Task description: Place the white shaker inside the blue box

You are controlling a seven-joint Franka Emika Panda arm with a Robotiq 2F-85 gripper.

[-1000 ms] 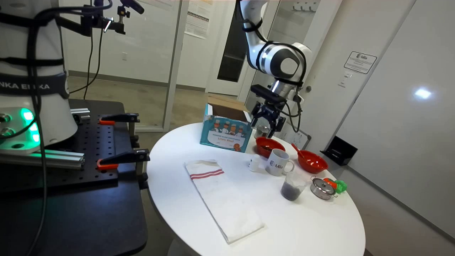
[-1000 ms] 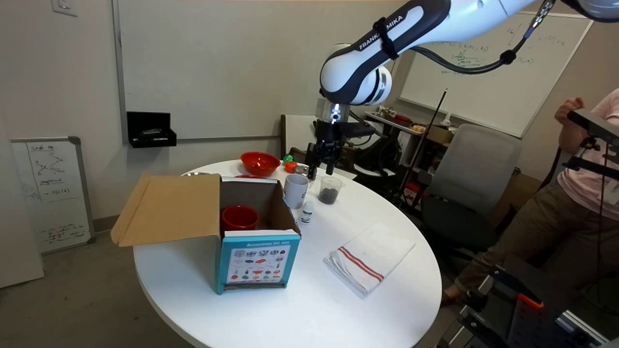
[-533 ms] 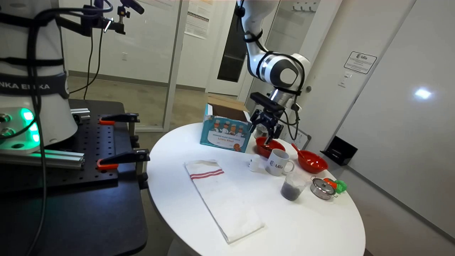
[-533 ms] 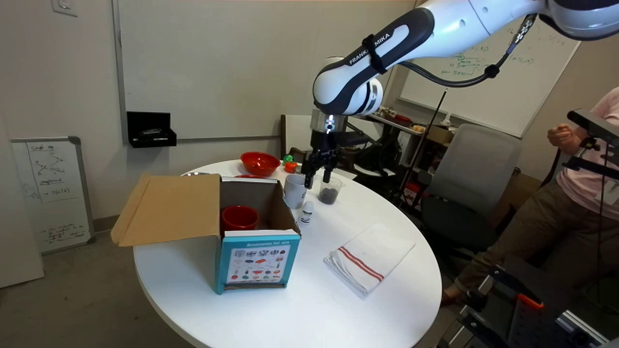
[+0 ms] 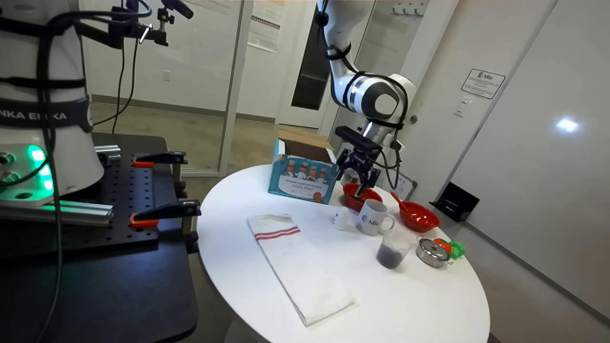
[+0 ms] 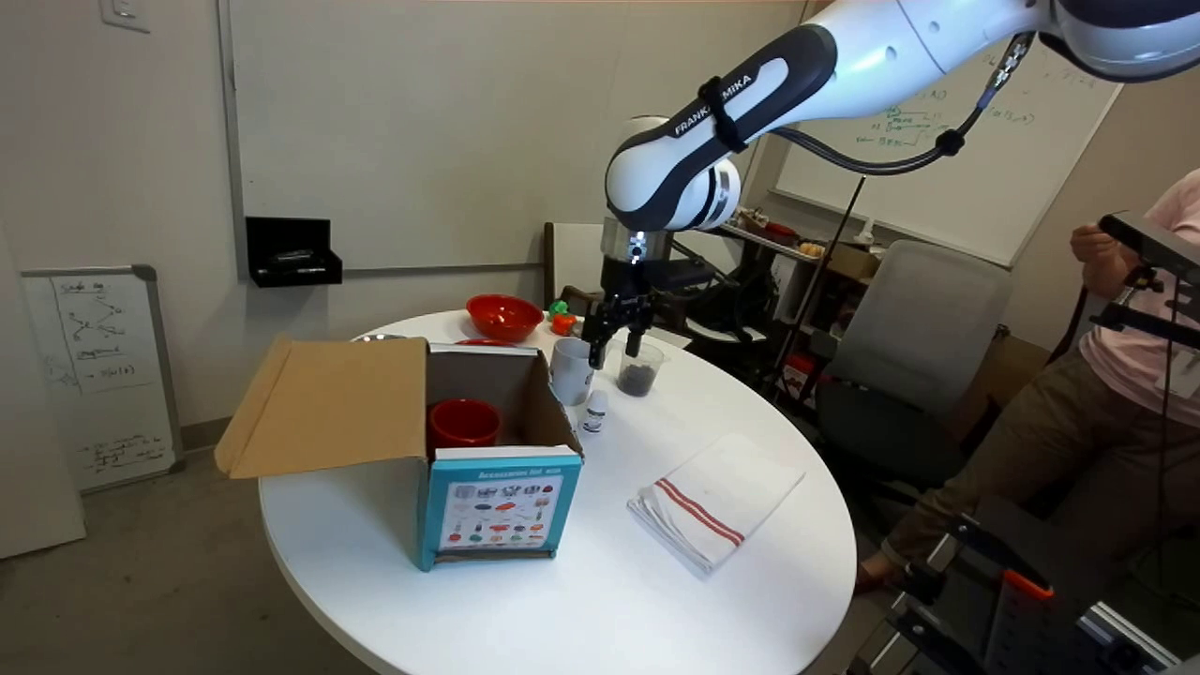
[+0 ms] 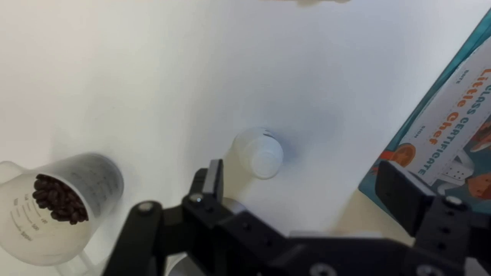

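One shaker, upright on the table, just beside the mug. My gripper is empty and higher, jaws spread; wrist view shows the shaker between them, nearer the view-left one. I'd recentre, then descend.

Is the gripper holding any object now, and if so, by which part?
Nothing is held: the gripper is open in the wrist view, and the white shaker stands untouched on the table.

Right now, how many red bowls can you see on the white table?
2: one bowl by the mug, another bowl with a red handle sticking out. The box holds a red thing, perhaps a third; I can't tell.
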